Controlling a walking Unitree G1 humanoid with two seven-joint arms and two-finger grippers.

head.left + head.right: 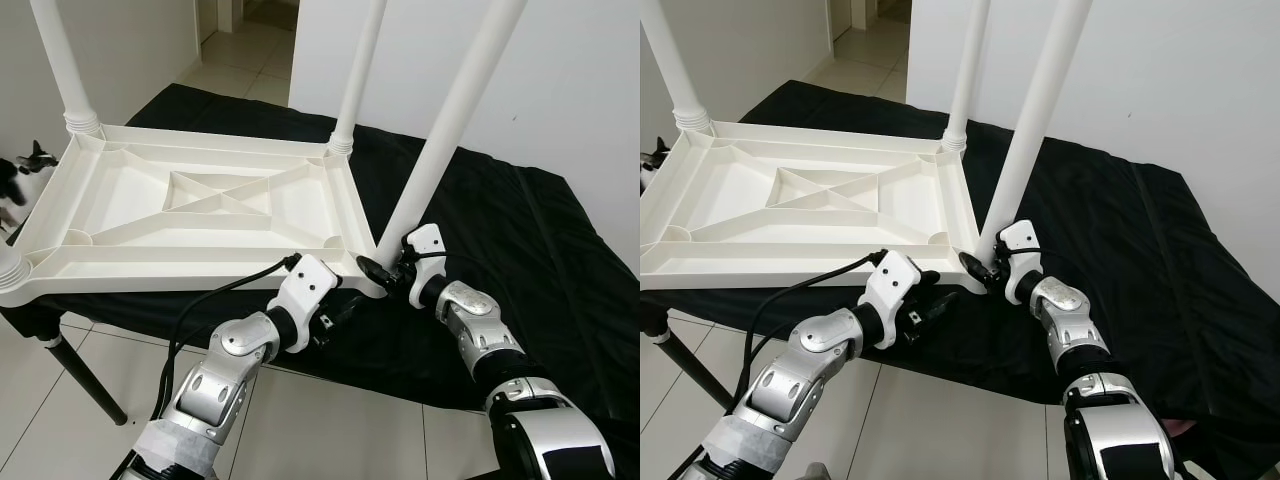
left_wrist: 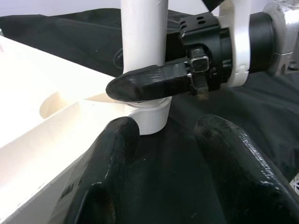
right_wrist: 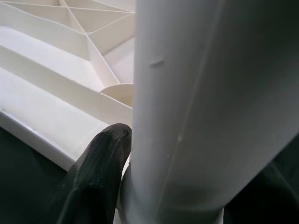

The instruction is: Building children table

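— Right wrist view: what do the jaws hold?
— The right gripper [image 1: 385,268] is clamped around the base of a tilted white table leg [image 1: 452,118] (its socket is the tabletop's near corner).
— And the other?
— The left gripper [image 2: 175,154] hangs spread apart, holding nothing, just beside that corner. The upturned white tabletop [image 1: 190,205] lies on a black cloth [image 1: 530,240].

White table leg [image 2: 142,42] between right gripper [image 2: 140,88] fingers, seemingly seated in tabletop [image 2: 42,126] corner, on black cloth [image 2: 177,163].
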